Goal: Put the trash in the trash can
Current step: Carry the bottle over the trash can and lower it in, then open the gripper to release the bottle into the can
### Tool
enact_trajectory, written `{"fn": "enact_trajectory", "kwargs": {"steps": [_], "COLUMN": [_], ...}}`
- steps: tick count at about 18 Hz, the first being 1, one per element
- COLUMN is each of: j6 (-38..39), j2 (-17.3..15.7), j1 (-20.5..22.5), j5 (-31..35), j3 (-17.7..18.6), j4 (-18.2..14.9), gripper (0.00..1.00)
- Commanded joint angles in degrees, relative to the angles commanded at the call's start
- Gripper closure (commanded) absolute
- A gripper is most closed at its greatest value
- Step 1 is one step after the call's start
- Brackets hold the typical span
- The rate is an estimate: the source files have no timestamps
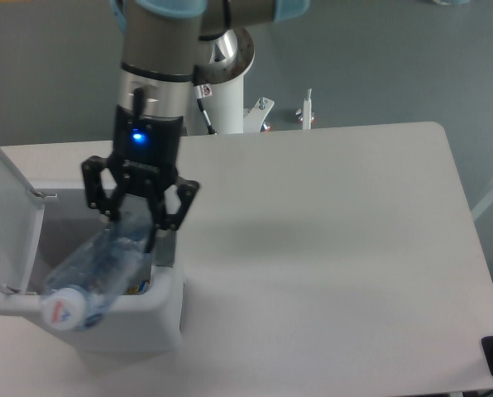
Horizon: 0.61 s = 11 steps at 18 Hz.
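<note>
White table (329,248) bearing trash can (168,318)
</note>
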State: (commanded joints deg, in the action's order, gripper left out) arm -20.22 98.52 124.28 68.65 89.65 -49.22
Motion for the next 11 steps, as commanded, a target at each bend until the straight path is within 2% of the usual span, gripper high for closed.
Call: {"fn": "enact_trajectory", "kwargs": {"steps": [7,8,9,11], "j6": [-0.1,-0.1,-0.1,-0.3], "j2": [-0.5,-0.7,-1.0,-1.0], "j1": [-0.9,-0.9,-0.9,-0.8], "j5": [-0.2,-0.2,-0.2,-0.2], "j3": [3.5,3.9,4.0,4.0], "j4": [0.1,0.1,0.1,0.2], "gripper": [0.51,0.48,0.38,0.00]}}
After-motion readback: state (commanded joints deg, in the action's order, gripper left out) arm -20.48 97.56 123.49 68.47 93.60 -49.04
